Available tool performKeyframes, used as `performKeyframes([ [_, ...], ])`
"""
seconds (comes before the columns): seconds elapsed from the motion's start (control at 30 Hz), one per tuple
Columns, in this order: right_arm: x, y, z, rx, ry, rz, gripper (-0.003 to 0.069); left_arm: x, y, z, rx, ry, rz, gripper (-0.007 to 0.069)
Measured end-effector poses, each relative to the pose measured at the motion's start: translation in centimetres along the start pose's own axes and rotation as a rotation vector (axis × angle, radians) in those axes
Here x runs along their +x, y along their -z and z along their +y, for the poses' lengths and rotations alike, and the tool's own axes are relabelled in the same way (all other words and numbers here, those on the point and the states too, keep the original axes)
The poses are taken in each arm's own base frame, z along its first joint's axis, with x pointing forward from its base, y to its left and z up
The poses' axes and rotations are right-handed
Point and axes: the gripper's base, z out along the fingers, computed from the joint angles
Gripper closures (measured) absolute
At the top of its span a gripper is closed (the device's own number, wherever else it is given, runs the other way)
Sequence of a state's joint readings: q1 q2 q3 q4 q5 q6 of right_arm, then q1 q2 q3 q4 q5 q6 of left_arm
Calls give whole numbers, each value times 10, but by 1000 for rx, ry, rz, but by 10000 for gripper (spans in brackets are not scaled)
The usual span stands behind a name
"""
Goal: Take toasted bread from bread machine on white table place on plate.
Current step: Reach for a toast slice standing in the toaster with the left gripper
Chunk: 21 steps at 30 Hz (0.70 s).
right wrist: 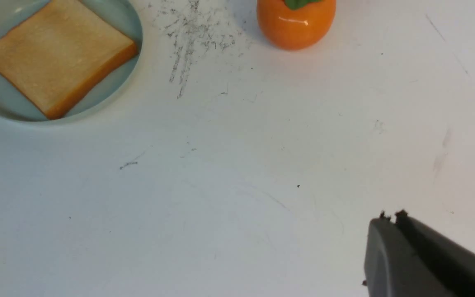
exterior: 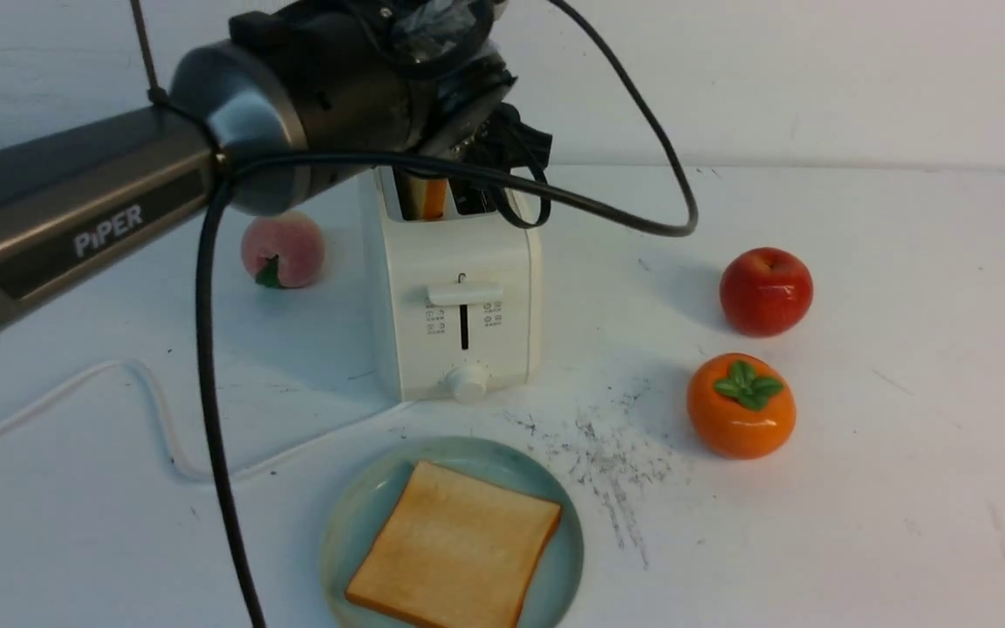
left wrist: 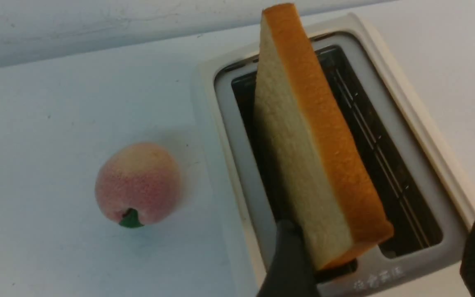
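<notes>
Overhead, the left gripper angles in above the bread machine — fingers spread wide around upright toast in one slot. Below, scuffs mark the white table — a pale wall behind.

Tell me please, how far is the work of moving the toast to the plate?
Half looks done: one slice of toast lies flat on the plate. In hand: the left gripper is open at the toaster, fingers apart near the second slice, apparently preparing to grasp. Left to do: lift this slice out of its slot and put it on the plate.
</notes>
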<state>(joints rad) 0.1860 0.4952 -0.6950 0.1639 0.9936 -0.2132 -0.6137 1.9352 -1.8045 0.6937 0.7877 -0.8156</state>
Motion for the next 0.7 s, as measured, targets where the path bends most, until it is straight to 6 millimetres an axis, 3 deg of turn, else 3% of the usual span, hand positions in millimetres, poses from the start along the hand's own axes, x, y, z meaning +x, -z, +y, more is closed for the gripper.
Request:
performKeyframes([
  [0.7, 0, 0, 0, -5, -7, -4, 631, 18, -39, -10, -57, -101, -17, 110],
])
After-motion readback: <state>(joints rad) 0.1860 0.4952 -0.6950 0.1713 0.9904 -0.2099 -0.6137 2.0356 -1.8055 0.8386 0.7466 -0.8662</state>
